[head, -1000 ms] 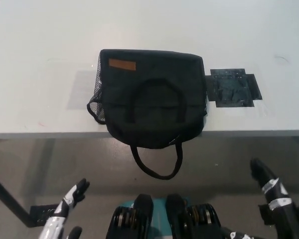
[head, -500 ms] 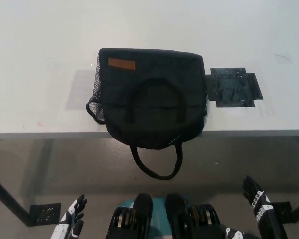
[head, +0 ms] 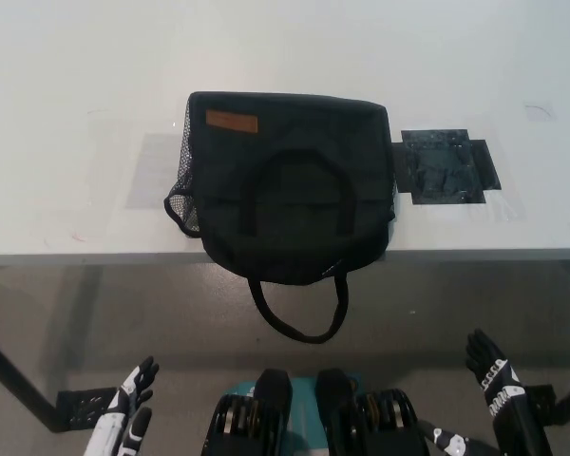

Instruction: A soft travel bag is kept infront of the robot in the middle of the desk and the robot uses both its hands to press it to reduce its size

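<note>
**Both hands low, bag untouched on counter**

The soft black travel bag lies flat in the middle of the white counter, its near edge overhanging the counter's front edge and one carry handle dangling below it. An orange label sits at its far left corner and a mesh pocket shows on its left side. A dark taped patch lies just beside the bag's right side.

The left hand is at the lower left, just above counter level, fingers apart and holding nothing. The right hand is at the lower right, equally low, fingers spread and empty.

Change: over the last second both hands dropped from a higher position; in the last half second the left hand rose slightly and the right barely moved. The bag has not shifted or changed shape.

Judgement: pressing has not started; the bag looks full size. Both hands need to rise higher and come down on the bag's top.
</note>
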You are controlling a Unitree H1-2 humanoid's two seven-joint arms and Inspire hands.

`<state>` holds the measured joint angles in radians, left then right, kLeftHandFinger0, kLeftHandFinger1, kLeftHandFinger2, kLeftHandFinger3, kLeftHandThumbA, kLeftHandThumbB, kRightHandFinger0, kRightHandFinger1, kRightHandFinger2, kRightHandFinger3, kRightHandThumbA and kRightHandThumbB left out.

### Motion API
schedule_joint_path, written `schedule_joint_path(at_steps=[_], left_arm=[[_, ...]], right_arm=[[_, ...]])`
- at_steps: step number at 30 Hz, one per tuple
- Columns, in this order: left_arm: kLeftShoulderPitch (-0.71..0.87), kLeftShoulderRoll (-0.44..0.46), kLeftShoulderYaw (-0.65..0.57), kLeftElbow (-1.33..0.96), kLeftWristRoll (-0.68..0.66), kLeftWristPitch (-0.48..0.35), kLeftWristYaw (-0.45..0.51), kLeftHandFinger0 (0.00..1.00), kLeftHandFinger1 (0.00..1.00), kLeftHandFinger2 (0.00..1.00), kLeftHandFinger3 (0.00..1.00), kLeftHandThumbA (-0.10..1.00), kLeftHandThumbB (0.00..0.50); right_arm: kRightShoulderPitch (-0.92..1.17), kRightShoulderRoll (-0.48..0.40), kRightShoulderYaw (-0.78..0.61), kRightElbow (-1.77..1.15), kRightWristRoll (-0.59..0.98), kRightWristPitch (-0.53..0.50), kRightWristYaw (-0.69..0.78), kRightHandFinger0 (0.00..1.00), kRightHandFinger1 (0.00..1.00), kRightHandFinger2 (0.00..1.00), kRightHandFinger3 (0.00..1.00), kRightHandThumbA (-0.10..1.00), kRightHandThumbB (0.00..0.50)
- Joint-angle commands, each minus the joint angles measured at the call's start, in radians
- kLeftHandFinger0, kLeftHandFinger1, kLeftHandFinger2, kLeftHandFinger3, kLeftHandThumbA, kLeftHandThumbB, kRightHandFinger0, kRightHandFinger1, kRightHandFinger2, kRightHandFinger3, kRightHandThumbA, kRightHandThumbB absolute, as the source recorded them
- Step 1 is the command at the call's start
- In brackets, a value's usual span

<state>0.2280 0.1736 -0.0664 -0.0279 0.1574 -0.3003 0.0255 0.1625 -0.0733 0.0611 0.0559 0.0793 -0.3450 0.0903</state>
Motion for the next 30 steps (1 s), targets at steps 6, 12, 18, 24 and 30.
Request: schedule_joint_path(at_steps=[6,12,18,24,30], left_arm=[[-0.011,-0.006,0.016,-0.039,0.005,-0.033,0.001,1.00,1.00,1.00,1.00,1.00,0.228],[-0.017,-0.007,0.022,-0.049,0.013,-0.017,0.003,1.00,1.00,1.00,1.00,1.00,0.227],[-0.024,-0.008,0.025,-0.037,0.018,-0.021,0.005,1.00,1.00,1.00,1.00,1.00,0.236],[-0.023,-0.004,0.022,-0.045,0.021,-0.008,-0.003,1.00,1.00,1.00,1.00,1.00,0.240],[-0.032,0.002,0.024,-0.033,0.048,-0.014,0.005,1.00,1.00,1.00,1.00,1.00,0.215]], right_arm=[[-0.037,-0.001,-0.011,-0.015,-0.030,-0.071,-0.004,1.00,1.00,1.00,1.00,1.00,0.233],[-0.046,0.000,-0.011,-0.013,-0.046,-0.070,-0.009,1.00,1.00,1.00,1.00,1.00,0.219],[-0.050,0.000,-0.012,-0.009,-0.039,-0.074,-0.007,1.00,1.00,1.00,1.00,1.00,0.194],[-0.048,-0.002,-0.015,-0.010,-0.048,-0.075,-0.012,1.00,1.00,1.00,1.00,1.00,0.194],[-0.055,-0.004,-0.020,-0.022,-0.036,-0.060,-0.010,1.00,1.00,1.00,1.00,1.00,0.158]])
